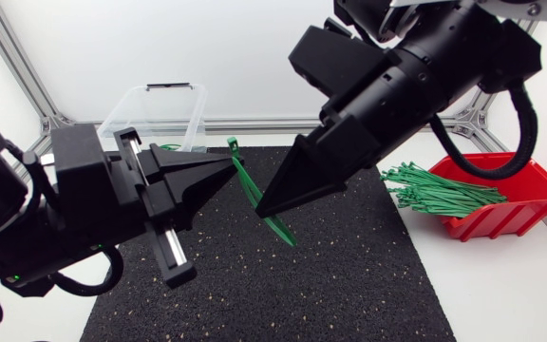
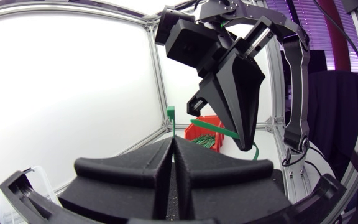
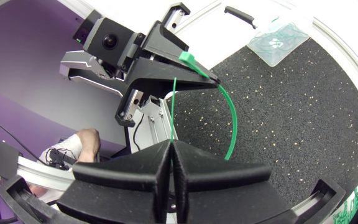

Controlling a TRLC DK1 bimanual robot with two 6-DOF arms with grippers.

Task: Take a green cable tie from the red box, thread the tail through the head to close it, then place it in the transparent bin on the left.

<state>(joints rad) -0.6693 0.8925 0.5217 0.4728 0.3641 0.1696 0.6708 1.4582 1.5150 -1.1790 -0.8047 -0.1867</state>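
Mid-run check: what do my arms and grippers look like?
The left gripper and right gripper are matte black, each with two broad wedge-shaped fingers tapering to points. The left arm and right arm behind them are blocky and black. A ribbed black cable loops beside the right arm. Another black cable loops under the left arm, near a silver rail.

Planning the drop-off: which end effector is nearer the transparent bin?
Left. The left end effector hovers near the transparent bin; the right end effector is farther, above the mat.
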